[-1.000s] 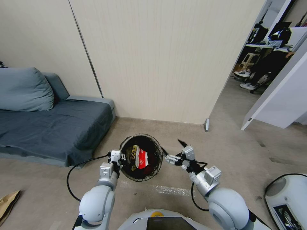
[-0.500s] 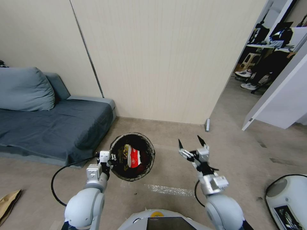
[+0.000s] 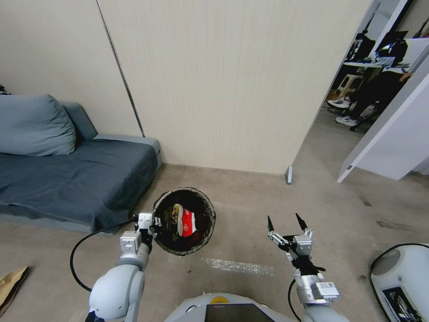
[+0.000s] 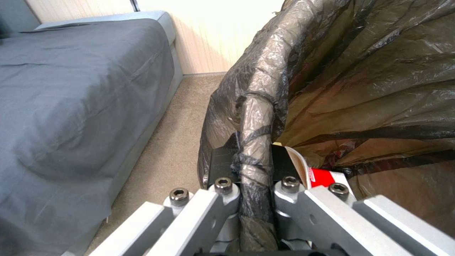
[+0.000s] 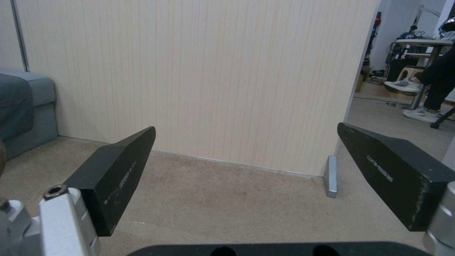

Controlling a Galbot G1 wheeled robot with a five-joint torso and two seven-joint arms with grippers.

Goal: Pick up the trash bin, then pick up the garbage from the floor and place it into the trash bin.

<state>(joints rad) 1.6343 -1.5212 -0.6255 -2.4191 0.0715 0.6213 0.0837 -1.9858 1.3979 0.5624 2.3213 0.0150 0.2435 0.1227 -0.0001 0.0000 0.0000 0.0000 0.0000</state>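
The trash bin (image 3: 184, 221) hangs low in the centre of the head view, held above the floor (image 3: 250, 210) by the left hand (image 3: 149, 222), whose fingers (image 4: 223, 167) are clamped on either side of the bag-wrapped rim (image 4: 256, 117) (the black liner is bunched tight between them in the left wrist view). Inside the bin lies a red-and-white packet (image 3: 186, 222) with a yellow wrapper (image 3: 174, 216) beside it. The right hand (image 3: 286, 223) sits at the lower right of the head view, well apart from the bin, its two black fingers (image 5: 121, 174) spread wide with nothing between them. Between the two hands the floor is open, and ahead of the right hand it runs bare up to the pale panelled wall (image 3: 232, 85), which ends at a corner with a small grey metal foot (image 3: 289, 174). To the right of that corner an opening leads past a white door (image 3: 393, 138) into a further room. At the left of the frame a grey sofa (image 3: 76, 179) with a cushion (image 3: 33, 125) hems in that side, its near corner just beside the bin. A strip of clear plastic film (image 3: 237, 266) lies on the floor just below the bin, a crumpled brown paper bag (image 3: 11, 286) lies at the lower left edge, and a white rounded machine (image 3: 402, 281) stands at the lower right corner.
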